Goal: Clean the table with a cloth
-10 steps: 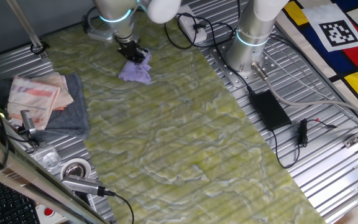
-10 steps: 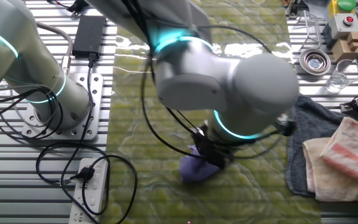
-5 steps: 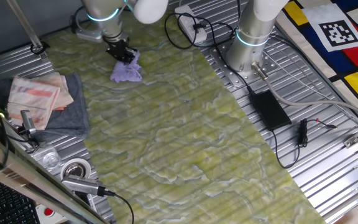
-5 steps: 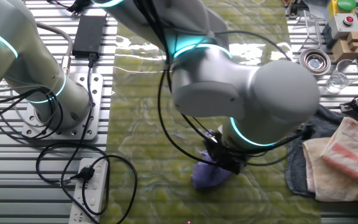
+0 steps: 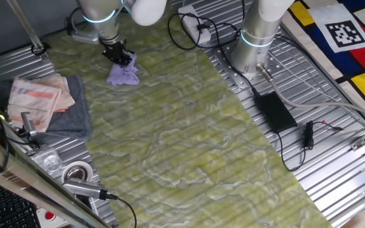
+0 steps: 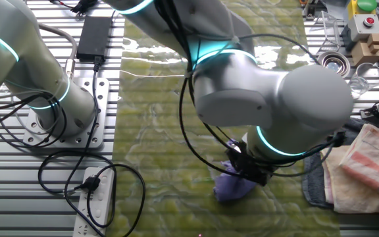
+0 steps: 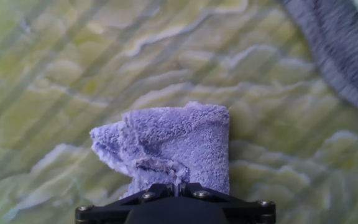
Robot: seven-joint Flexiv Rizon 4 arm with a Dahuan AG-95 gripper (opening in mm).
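A crumpled purple cloth (image 5: 123, 75) (image 6: 235, 187) (image 7: 169, 147) lies pressed on the yellow-green marbled table (image 5: 189, 133) (image 6: 163, 99) (image 7: 73, 74) near its far end. My gripper (image 5: 120, 54) (image 6: 245, 169) (image 7: 178, 185) is shut on the cloth's near edge, pinching a fold between its black fingers. The rest of the cloth lies bunched and folded ahead of the fingers in the hand view.
A grey towel (image 5: 68, 111) (image 7: 337, 50) with a striped beige cloth (image 5: 38, 95) (image 6: 364, 168) on it lies beside the purple cloth. A second arm's base (image 5: 252, 44), a black power brick (image 5: 274, 111), a power strip (image 6: 94, 201), cables, a tape roll (image 5: 76, 172) and glassware (image 6: 359, 85) sit on the ribbed metal.
The gripper has dragged the purple cloth across the table toward the grey towel, to the left in one fixed view and to the right in the other.
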